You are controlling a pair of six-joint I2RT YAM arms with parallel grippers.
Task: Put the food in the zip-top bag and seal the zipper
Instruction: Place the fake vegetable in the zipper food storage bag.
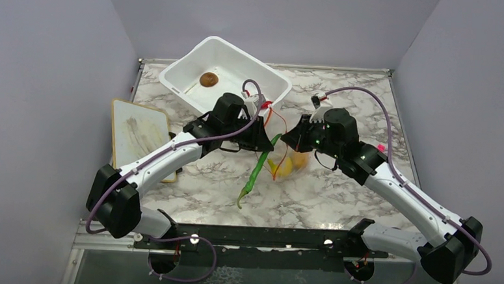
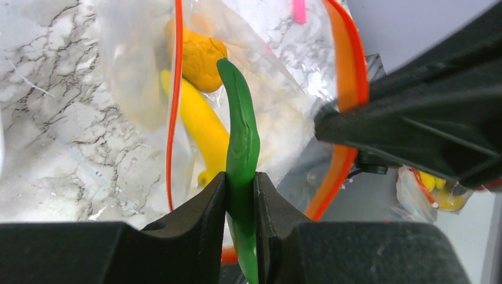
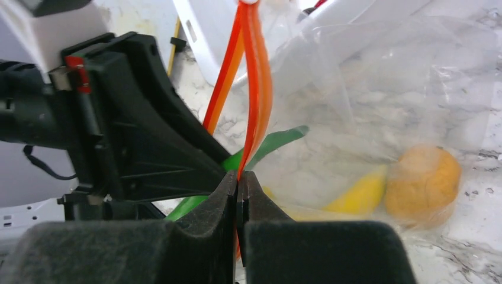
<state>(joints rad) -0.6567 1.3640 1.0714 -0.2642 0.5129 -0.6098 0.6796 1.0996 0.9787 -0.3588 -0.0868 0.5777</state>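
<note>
So, the right gripper (image 3: 238,177) is clamped fully shut on the zipper (image 3: 256,71), pinching the strip and holding it up. My guess is that's to keep the mouth of the zip-top bag (image 3: 385,83) raised and gaping so stuff can go in. The left gripper (image 2: 240,180) has its jaws closed down narrow on the long green pod (image 2: 241,130), tip aimed into the opening between the two orange-red edges.

The yellow banana (image 2: 204,127) and orange fruit (image 2: 201,56) sit inside the bag, while the brown ball (image 1: 208,79) is over in the white tub (image 1: 241,53). Both arms stretch forward with elbows out and wrists turned toward each other, meeting over the bag just in front of the tub — nothing's sealed yet.
</note>
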